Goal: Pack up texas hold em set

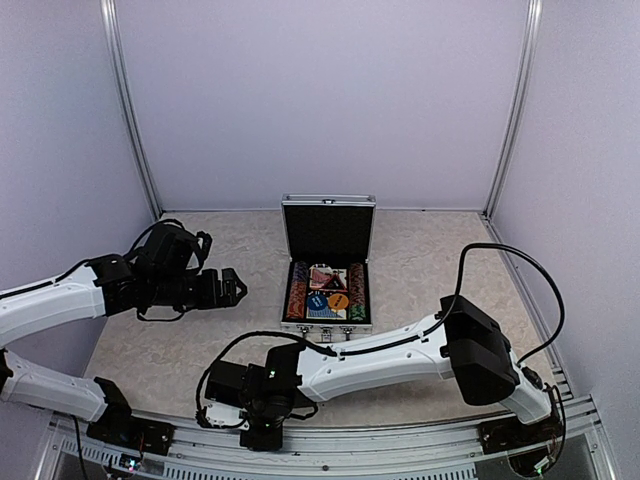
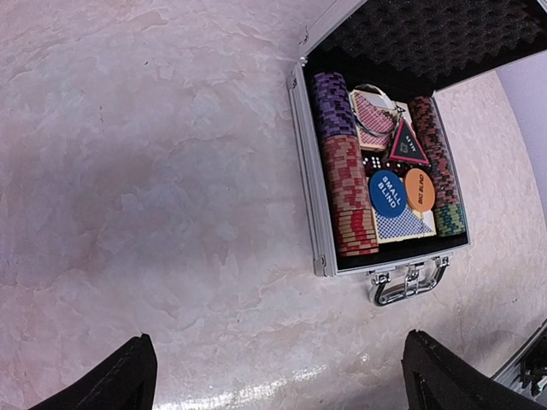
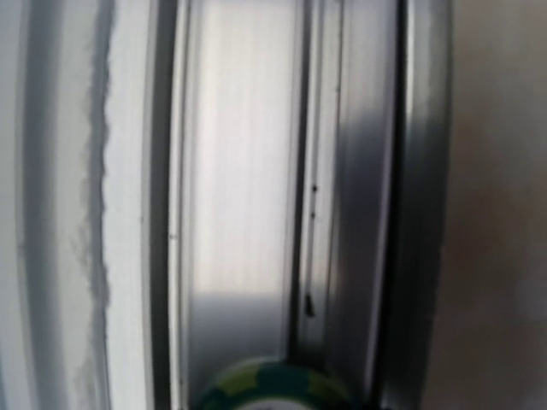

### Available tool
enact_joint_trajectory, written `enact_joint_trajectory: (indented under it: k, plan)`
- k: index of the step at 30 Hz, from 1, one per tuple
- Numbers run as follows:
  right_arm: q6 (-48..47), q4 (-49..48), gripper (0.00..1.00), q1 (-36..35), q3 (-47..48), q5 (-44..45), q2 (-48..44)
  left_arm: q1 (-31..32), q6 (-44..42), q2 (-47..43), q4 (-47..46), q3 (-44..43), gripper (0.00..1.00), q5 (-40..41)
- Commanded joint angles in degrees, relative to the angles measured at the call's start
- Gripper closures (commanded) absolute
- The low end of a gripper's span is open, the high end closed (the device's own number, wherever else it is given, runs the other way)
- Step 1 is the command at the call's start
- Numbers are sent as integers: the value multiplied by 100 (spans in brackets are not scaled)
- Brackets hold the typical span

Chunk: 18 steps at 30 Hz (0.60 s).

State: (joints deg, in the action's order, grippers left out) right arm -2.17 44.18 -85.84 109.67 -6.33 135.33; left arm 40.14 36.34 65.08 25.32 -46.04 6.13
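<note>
The silver case (image 1: pixel 326 326) stands open mid-table, its black-lined lid (image 1: pixel 328 231) upright. In the left wrist view it holds chip stacks (image 2: pixel 349 201), a red deck (image 2: pixel 373 112), a blue deck (image 2: pixel 402 227), a blue disc (image 2: pixel 387 193), an orange disc (image 2: pixel 420 189) and the red-black triangle marker (image 2: pixel 408 145). The handle (image 2: pixel 410 286) faces the arms. My left gripper (image 1: pixel 232 287) is open and empty, left of the case. My right gripper (image 1: pixel 262 437) points down at the near rail. Its wrist view shows a green chip (image 3: pixel 273 389) at the bottom edge and no fingers.
An aluminium rail (image 1: pixel 400 440) runs along the table's near edge, and it fills the right wrist view (image 3: pixel 248 171). White walls with metal posts enclose the back and sides. The right arm's cable (image 1: pixel 520 260) loops over the table's right side.
</note>
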Motion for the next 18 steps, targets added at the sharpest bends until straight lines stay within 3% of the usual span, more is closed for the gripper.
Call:
enact_joint_trajectory:
  k: [1,18]
  plan:
    - [-55,310,61,-48,-7,307,16,-54,-57,-118,-109,114,1,-81]
    - [-45,50,62,-47,-214,588,-499,-55,-4,-123,-217,216,1,-211]
